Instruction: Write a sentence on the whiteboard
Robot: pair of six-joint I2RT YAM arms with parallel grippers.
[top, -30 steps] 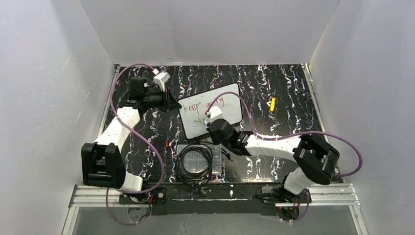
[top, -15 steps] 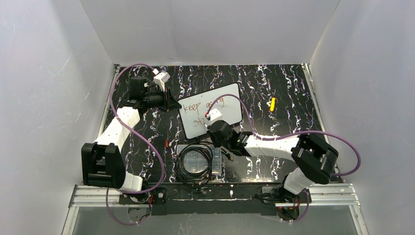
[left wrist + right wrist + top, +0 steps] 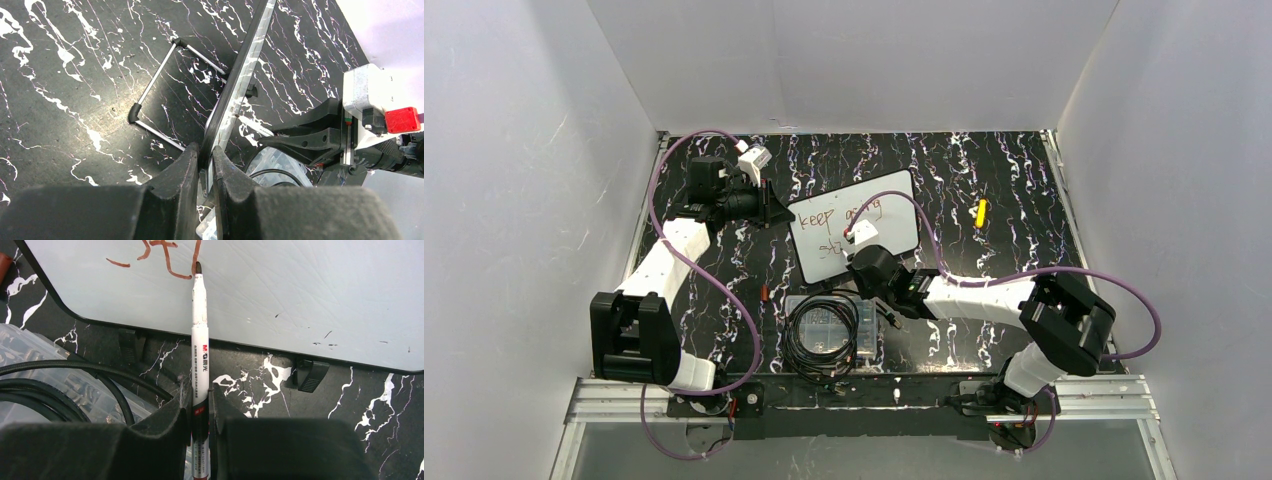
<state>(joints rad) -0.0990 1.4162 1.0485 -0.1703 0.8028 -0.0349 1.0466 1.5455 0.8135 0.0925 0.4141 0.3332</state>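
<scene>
While the left gripper [image 3: 774, 213] is gripping the whiteboard [image 3: 896, 205] just past its fingertips, the sentence [image 3: 839, 212] seems to be running into a second line. Up close, its jaws are clamping the board edge-on: light, stiff, tippy on the slick marble table [image 3: 75, 100]. The right gripper [image 3: 200, 395] is squeezing a slim marker [image 3: 200, 330], tip touching the board ahead; a cable box [image 3: 25, 340] is crowding its left.

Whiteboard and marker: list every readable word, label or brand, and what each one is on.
"KEEP going": first line of the sentence on the whiteboard, top view. "going" is small and only just legible.
"st": start of the second line, with one more unfinished stroke at the pen tip, right wrist view.
"M&G": brand on the barrel of the marker. The finer print beside it is too small to read.
</scene>
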